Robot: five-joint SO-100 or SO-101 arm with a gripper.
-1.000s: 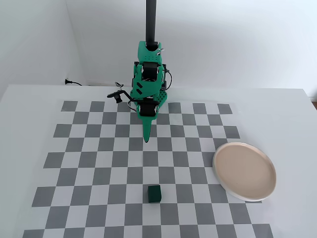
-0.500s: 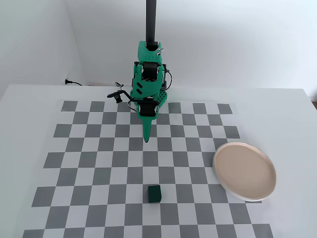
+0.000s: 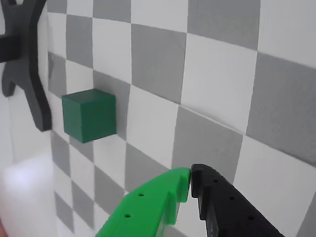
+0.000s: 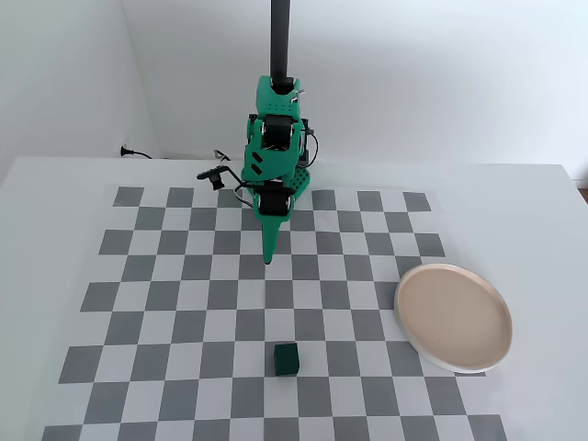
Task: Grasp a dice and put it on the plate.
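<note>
White walls back a counter (image 4: 55, 276) covered by a checkered mat (image 4: 184, 299). From my remote seat I see the gripper (image 3: 190, 181) pinched closed and empty, hanging well short of the dice (image 4: 287, 359). That dice sits on the mat, apart from the plate (image 4: 454, 317) at right in the fixed view.

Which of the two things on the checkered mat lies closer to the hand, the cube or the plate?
The dark green dice, straight in front of the hand in the fixed view. The beige plate lies further off, at the mat's right edge.
</note>
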